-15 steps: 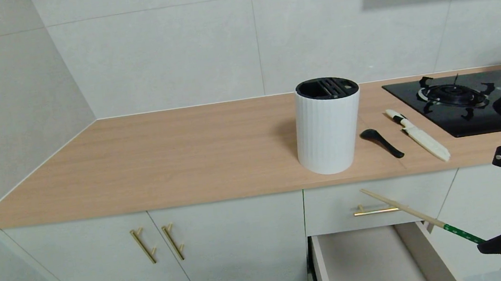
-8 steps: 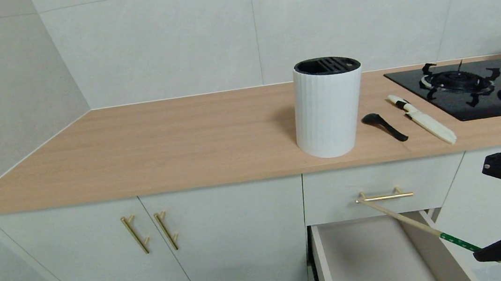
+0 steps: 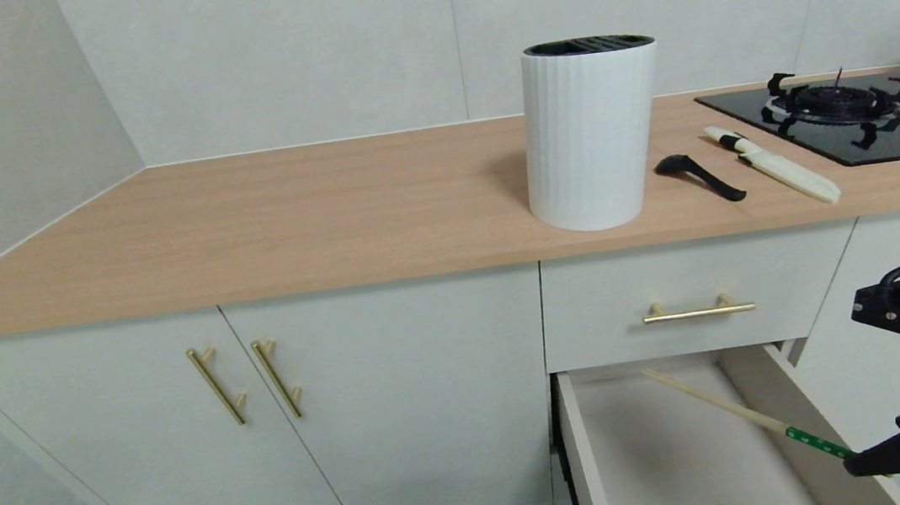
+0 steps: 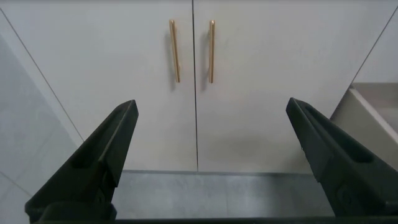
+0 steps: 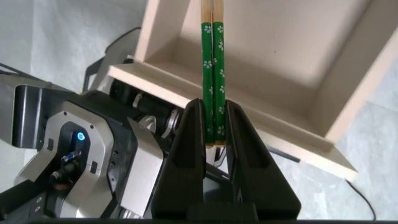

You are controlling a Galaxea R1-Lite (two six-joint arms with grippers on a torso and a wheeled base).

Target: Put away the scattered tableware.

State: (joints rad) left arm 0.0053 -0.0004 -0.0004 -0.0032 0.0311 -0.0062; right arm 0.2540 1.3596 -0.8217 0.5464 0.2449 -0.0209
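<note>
right gripper: seen low at the right, beside the front right corner of the open drawer; its fingers are closed on the green ends of the chopsticks.
chopsticks: a pair of pale wooden sticks with green patterned tops, held side by side; they are slanted from the right gripper across the drawer, tips towards its back. whether the tips touch the drawer floor cannot be told.
right wrist view: the chopsticks are shown clamped between the two black fingers of the right gripper, with the pale drawer beneath them.
left gripper: held in front of the lower cabinet doors; its fingers are spread wide apart and nothing is held.
open drawer: pulled out below a closed drawer front with a gold bar handle.
counter: wood-toned, set into a tiled corner.
utensil holder: white ribbed cylinder with a black slotted top, upright near the counter's front edge.
black spoon: laid flat on the counter just right of the holder.
knife: pale blade, laid flat just right of the spoon, apart from it.
gas hob: black, set into the counter at the far right.
</note>
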